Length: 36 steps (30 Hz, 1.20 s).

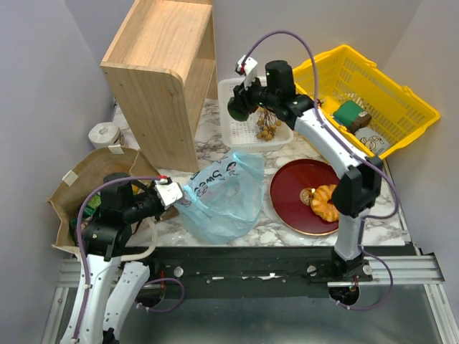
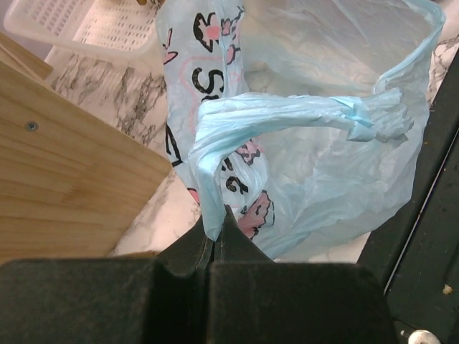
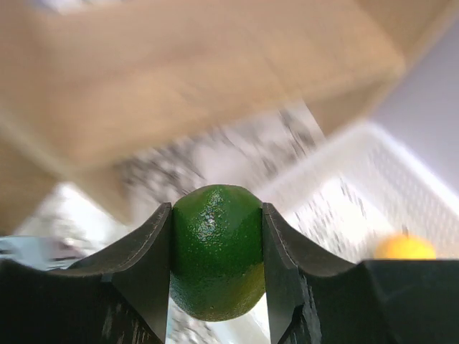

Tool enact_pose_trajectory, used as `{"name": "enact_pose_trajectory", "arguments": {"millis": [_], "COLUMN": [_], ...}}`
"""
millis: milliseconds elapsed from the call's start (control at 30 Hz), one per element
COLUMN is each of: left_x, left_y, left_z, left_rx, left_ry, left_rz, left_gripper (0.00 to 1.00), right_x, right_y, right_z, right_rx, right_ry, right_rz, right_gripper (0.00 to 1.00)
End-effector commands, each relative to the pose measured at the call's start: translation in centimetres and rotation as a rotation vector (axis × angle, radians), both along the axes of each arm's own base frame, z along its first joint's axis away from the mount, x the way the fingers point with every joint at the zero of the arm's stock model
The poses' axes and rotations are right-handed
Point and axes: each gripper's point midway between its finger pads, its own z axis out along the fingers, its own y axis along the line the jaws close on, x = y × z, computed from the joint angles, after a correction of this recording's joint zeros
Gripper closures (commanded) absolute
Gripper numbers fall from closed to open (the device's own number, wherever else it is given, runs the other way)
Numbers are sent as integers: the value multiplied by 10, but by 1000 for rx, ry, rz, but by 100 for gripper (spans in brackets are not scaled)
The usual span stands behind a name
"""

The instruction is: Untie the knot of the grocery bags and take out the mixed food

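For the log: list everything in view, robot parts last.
shelf: one, wood, back left
roll: one, white, left of shelf
paper bag: one, brown, near left
blue bag: one, light blue, centre front
tray: one, white, back centre
bunch: one, brown, in tray
basket: one, yellow, back right
box: one, green, in basket
plate: one, dark red, front right
pastry: one, orange-yellow, on plate
lime: one, green, in right gripper
left gripper: one, black, shut on blue bag
right gripper: one, black, shut on lime
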Motion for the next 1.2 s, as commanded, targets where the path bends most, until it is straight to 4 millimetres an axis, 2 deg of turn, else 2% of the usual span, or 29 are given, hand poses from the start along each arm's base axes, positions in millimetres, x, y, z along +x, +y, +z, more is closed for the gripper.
{"name": "enact_pose_trajectory", "arguments": {"millis": [0, 100, 267, 300, 333, 400, 433, 467, 500, 533, 567, 667, 700, 733, 800, 833, 867, 900, 933, 1000, 1033, 1067, 1100, 1133, 1167], "left_x": [-12, -19, -19, -18, -18, -17, -16, -15, -14, -13, -12, -14, -14, -15, -9, -5, -1, 2, 4, 15, 19, 26, 29, 35, 41], "left_y": [11, 15, 22, 22, 22, 22, 21, 21, 20, 20, 19, 13, 11, 9, 6, 2, -2, -4, -10, -16, -19, -23, -25, -27, -30], "left_z": [-4, -5, -9, -9, -7, -4, 1, 2, 4, 8, 9, 21, 26, 41, 57, 78, 85, 94, 110, 115, 124, 123, 123, 126, 123], "left_rx": [46, 73, 101, 104, 104, 106, 104, 103, 98, 93, 91, 70, 59, 42, 13, -21, -56, -81, -111, -153, -166, -171, -173, -178, -176], "left_ry": [25, 24, 22, 24, 19, 12, -1, 2, 3, 0, 12, 37, 42, 22, 4, -53, -43, -51, -85, -33, -42, -12, -8, -23, -13], "left_rz": [39, 37, 63, 65, 66, 60, 57, 54, 58, 61, 58, 31, 18, 20, 19, 15, 20, 19, -6, -4, -12, -27, -37, -44, -49], "left_gripper": [100, 100, 100, 100, 100, 100, 100, 97, 87, 59, 51, 38, 35, 33, 33, 33, 35, 36, 42, 48, 51, 56, 64, 80, 90], "right_x": [63, 71, 69, 70, 70, 68, 68, 67, 65, 64, 64, 63, 61, 60, 53, 48, 42, 37, 27, 13, 7, 0, -7, -10, -16], "right_y": [-45, -59, -78, -83, -85, -90, -91, -91, -91, -91, -91, -91, -91, -91, -90, -91, -92, -93, -92, -94, -94, -96, -98, -100, -103], "right_z": [-76, -107, -164, -170, -176, -186, -186, -184, -185, -184, -183, -161, -144, -134, -114, -94, -89, -82, -62, -63, -56, -43, -47, -44, -34], "right_rx": [-111, -156, -247, -263, -274, -296, -296, -292, -294, -292, -285, -240, -215, -196, -158, -126, -105, -88, -54, -36, -19, 1, -2, 3, 12], "right_ry": [92, 134, 218, 223, 232, 246, 245, 245, 246, 248, 251, 239, 221, 212, 201, 179, 191, 190, 166, 190, 186, 170, 181, 171, 151], "right_rz": [-240, -273, -322, -345, -355, -373, -373, -372, -366, -364, -369, -380, -381, -377, -372, -370, -374, -371, -350, -344, -333, -332, -328, -326, -327], "right_gripper": [88, 88, 87, 84, 74, 61, 45, 39, 35, 24, 21, 7, 5, 2, 1, 1, 1, 1, 1, 1, 1, 1, 1, 1, 1]}}
